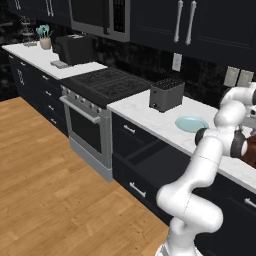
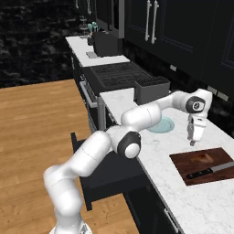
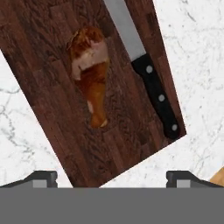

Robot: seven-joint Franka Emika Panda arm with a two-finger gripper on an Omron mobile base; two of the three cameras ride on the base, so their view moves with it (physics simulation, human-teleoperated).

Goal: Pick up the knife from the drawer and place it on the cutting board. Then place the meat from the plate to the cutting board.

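The dark reddish-brown cutting board (image 3: pixel 65 65) (image 2: pixel 219 156) lies on the white marble counter. The meat (image 3: pixel 92 74), a drumstick, rests on it. Beside the meat lies the knife (image 3: pixel 153 92) (image 2: pixel 208 172), with a black riveted handle and a grey blade. My gripper (image 3: pixel 113 177) (image 2: pixel 194 139) hangs open above the board's near end, with nothing between its fingers. It sits clear of both meat and knife. The pale blue plate (image 1: pixel 191 123) (image 2: pixel 165 125) is bare on the counter, left of the board. The drawer (image 1: pixel 150 161) (image 2: pixel 107 180) stands pulled out below the counter.
A dark grey toaster (image 1: pixel 166 93) (image 2: pixel 151 89) stands beyond the plate, and a stove (image 1: pixel 107 84) is next to that counter run. The pulled-out drawer juts into the floor space in front of the cabinets. Dark wall cabinets hang overhead.
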